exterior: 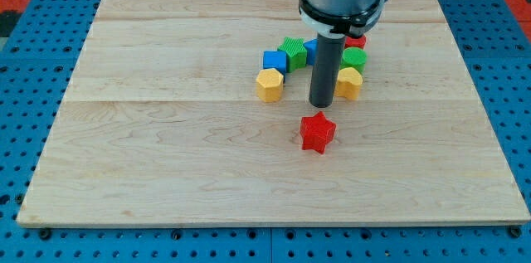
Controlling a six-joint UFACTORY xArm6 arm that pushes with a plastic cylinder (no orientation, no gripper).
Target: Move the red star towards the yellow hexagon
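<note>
The red star lies on the wooden board, below the cluster of blocks. The yellow hexagon sits up and to the left of it, at the cluster's lower left. My tip is the lower end of the dark rod, just above the red star with a small gap, between the yellow hexagon and a second yellow block on the right.
A blue cube, a green star-like block, a green block, a red block and a blue block partly hidden behind the rod form the cluster. The board's edge runs along the bottom.
</note>
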